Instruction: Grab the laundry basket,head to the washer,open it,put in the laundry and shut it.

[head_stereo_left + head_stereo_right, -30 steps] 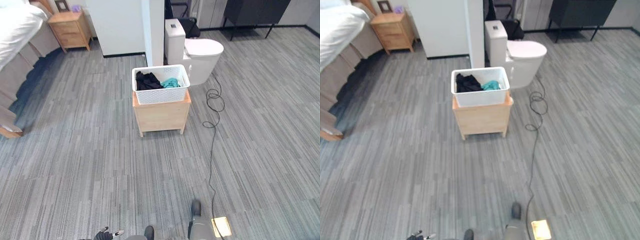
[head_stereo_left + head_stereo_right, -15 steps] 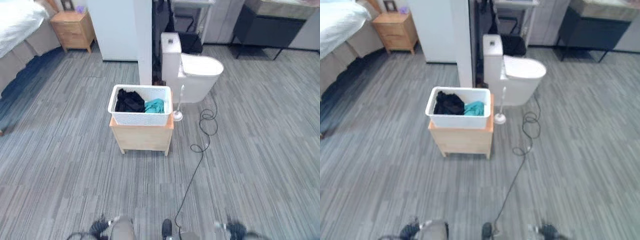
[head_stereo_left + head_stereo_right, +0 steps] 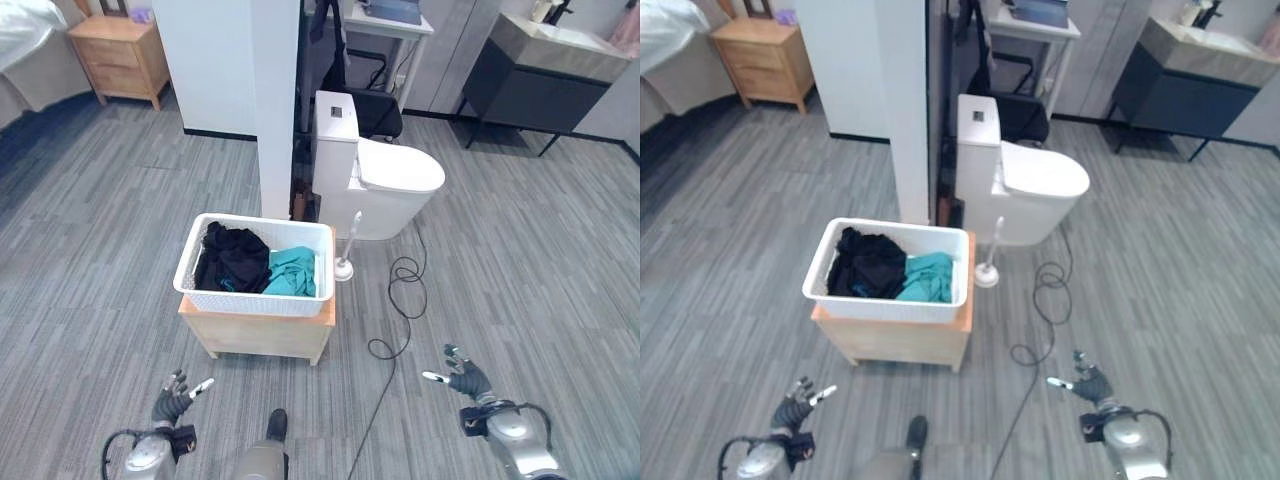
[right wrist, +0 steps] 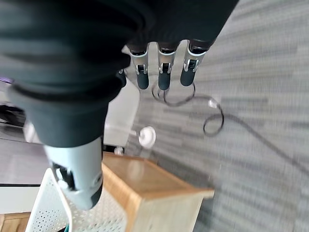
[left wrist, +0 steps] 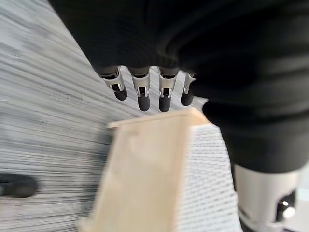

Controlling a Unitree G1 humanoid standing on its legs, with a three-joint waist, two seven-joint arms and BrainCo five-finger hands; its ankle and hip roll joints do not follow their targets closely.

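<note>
- Step in hand, as judged: approach and grab the laundry basket (image 3: 255, 268). It sits on a low wooden stand (image 3: 258, 333), centre of scene, just beyond the two hands.
- The basket is white and perforated, with dark clothes (image 3: 231, 258) on its left side and a teal garment (image 3: 293, 272) on its right. Neither hand touches it.
- Left hand (image 3: 174, 398) is low at the near left, fingers straight and fanned out, holding nothing. Its wrist view looks past the fingertips (image 5: 143, 103) at the stand's corner and the basket's mesh wall.
- Right hand (image 3: 462, 377) is low at the near right, fingers spread too, empty, well apart from the basket.
- To do it well, likely: bring both hands in level, one to each short side of the basket, under the rim, then close together so it lifts flat and the clothes don't spill.
- The right hand has further to travel than the left, so centring on the basket before reaching looks wise.
- Hazards: toilet brush (image 3: 345, 262) just right of the basket, toilet (image 3: 381, 181) beyond it. The right arm's path should keep off the brush.
- White pillar (image 3: 274, 100) stands just behind the basket, so lifting toward the robot looks safer than away.
</note>
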